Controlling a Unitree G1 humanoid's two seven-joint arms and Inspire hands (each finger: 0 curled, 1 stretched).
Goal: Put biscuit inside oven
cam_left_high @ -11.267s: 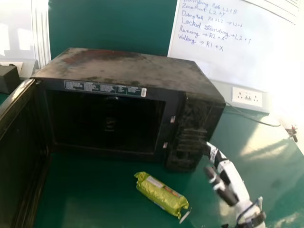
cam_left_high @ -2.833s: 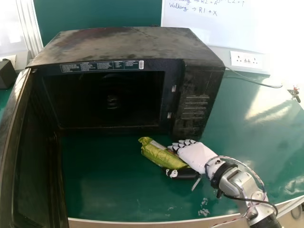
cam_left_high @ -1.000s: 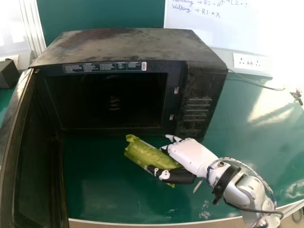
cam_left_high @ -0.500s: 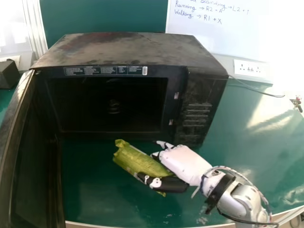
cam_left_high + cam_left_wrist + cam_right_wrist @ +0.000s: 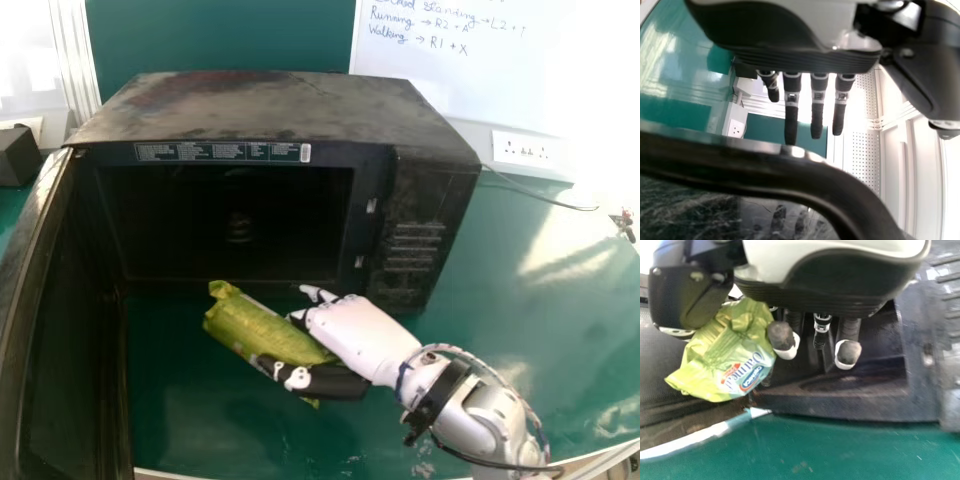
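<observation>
Right hand point(image 5: 360, 335), head view: arm comes in from 5 o'clock, hand aims at about 10 o'clock, back of the hand turned up, wrist at the hand's 4 o'clock. Fingers point(image 5: 320, 294) on the oven side, black thumb point(image 5: 335, 381) on the near side, so there's a gap with the biscuit packet point(image 5: 255, 325) in it. Grip is part-closed, fingers bent round the packet and thumb against it — not a full fist. Right wrist view agrees: bent fingers beside the green wrapper, its printed face partly showing.

Packet lies at 9 to 10 o'clock from the palm, slanted, free end sticking out toward 10 o'clock past the thumb tip, other end tucked in by the thumb and palm. It's outside the oven point(image 5: 270, 110), in front of the opening, which sits at 11 to 12 o'clock from it. Its underside is clear of the worktop point(image 5: 210, 430).

Oven door point(image 5: 45, 330) is swung wide open, at 9 o'clock from the packet. Vented side panel of the oven at 2 o'clock from the packet, wall socket point(image 5: 520, 150) farther out the same way, whiteboard point(image 5: 440, 65) at 1 o'clock.

Left hand point(image 5: 785, 30), left wrist view: fingers straight, holding nothing — near a dark curved edge point(image 5: 765, 170).
</observation>
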